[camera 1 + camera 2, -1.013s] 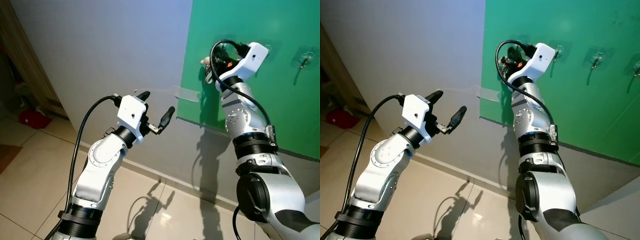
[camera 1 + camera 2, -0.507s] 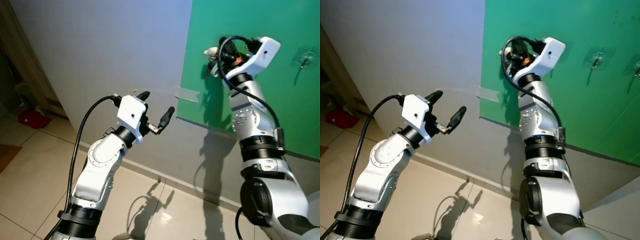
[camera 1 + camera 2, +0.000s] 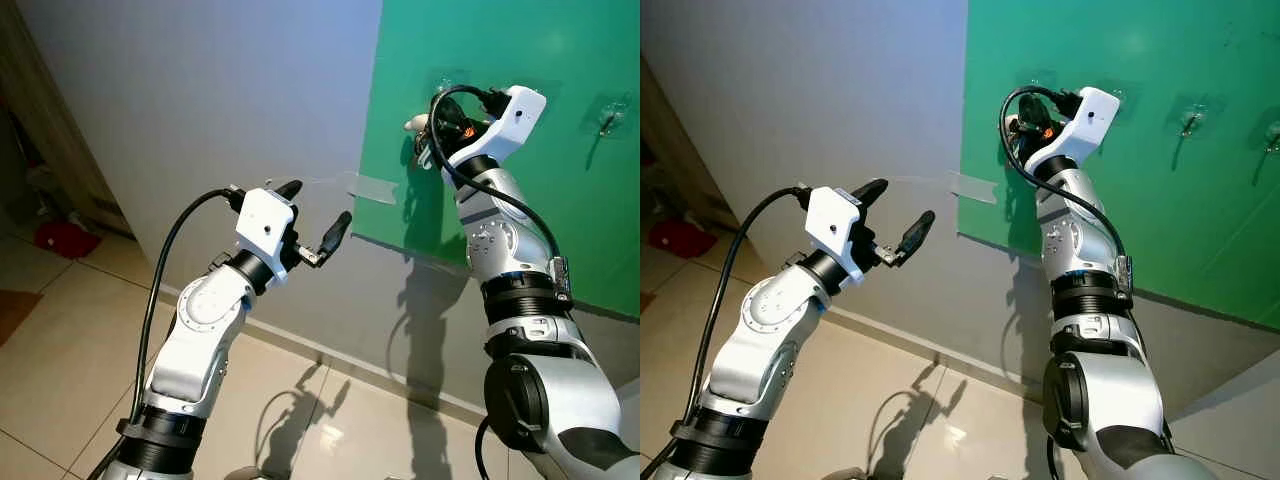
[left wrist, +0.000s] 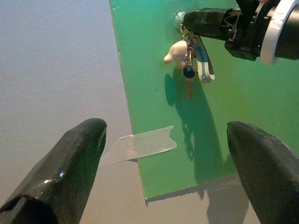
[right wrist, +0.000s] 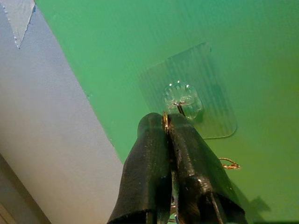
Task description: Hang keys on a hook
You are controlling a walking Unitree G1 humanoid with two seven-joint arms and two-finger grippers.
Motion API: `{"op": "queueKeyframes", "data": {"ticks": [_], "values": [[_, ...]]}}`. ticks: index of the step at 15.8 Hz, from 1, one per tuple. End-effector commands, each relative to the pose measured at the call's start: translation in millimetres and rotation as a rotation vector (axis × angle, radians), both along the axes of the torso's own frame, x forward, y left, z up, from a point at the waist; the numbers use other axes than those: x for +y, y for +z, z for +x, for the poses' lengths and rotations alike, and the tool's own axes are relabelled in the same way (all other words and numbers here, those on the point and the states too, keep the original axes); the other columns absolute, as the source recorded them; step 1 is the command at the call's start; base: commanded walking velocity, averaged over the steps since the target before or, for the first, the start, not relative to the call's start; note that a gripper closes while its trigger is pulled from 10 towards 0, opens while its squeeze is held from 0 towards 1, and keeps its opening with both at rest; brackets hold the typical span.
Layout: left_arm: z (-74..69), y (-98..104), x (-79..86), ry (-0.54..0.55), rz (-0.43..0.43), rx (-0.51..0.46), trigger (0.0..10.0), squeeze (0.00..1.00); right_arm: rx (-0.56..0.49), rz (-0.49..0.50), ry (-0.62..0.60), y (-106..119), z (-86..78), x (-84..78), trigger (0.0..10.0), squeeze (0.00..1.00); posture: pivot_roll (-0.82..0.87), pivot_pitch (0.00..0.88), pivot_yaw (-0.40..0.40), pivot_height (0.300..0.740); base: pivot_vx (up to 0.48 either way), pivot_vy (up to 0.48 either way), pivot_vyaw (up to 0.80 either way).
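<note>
The bunch of keys with a white charm [image 4: 189, 65] hung pinched in the right gripper [image 5: 168, 122] against the clear adhesive hook [image 5: 181, 99] on the green board [image 3: 560, 190]; the left gripper [image 3: 312, 222] gaped wide, holding nothing.

A green board [image 3: 520, 60] is fixed to a pale grey wall [image 3: 200, 90], its lower left edge held by a strip of clear tape [image 3: 365, 186]. Glossy beige tiles [image 3: 60, 370] cover the floor. At far left stands a wooden door frame [image 3: 45, 120], with what may be red cloth [image 3: 62, 238] beside it.
</note>
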State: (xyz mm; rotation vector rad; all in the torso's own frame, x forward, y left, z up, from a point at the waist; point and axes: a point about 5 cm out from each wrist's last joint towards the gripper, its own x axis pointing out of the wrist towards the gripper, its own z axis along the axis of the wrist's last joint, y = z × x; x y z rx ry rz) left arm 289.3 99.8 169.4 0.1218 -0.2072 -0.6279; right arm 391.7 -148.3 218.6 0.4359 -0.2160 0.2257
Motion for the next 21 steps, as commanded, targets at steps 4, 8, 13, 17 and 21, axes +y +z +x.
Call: {"op": "queueKeyframes", "data": {"ticks": [4, 8, 13, 17, 21], "values": [[-1.5, 0.1, -0.6, -0.003, 0.012, -0.006, 10.0, 0.00, -0.054, 0.049, -0.014, 13.2, 0.8, -4.9, 10.0, 0.00, -0.02, 0.000, -0.029, 0.740, 0.000, 0.000, 0.00], [-3.6, -1.9, -0.8, -0.012, 0.019, 0.000, 10.0, 0.00, 0.067, -0.021, -0.051, -7.2, 3.2, -7.2, 10.0, 0.00, -0.02, 0.000, -0.025, 0.740, 0.000, 0.000, 0.00], [-5.4, -3.8, -0.2, -0.010, 0.022, 0.006, 10.0, 0.00, 0.152, -0.028, -0.042, -25.0, 2.3, -5.1, 10.0, 0.00, -0.02, 0.000, -0.030, 0.740, 0.000, 0.000, 0.00], [-4.6, -2.8, -0.4, 0.001, 0.017, -0.002, 10.0, 0.00, 0.165, 0.022, -0.072, -28.4, 3.3, -9.0, 10.0, 0.00, -0.02, 0.000, -0.036, 0.740, 0.000, 0.000, 0.00], [-4.3, -0.6, 1.7, 0.016, 0.007, -0.013, 10.0, 0.00, 0.144, 0.194, -0.088, -23.7, 4.5, -17.4, 10.0, 0.00, -0.01, 0.000, -0.041, 0.740, 0.000, 0.000, 0.00]]}}
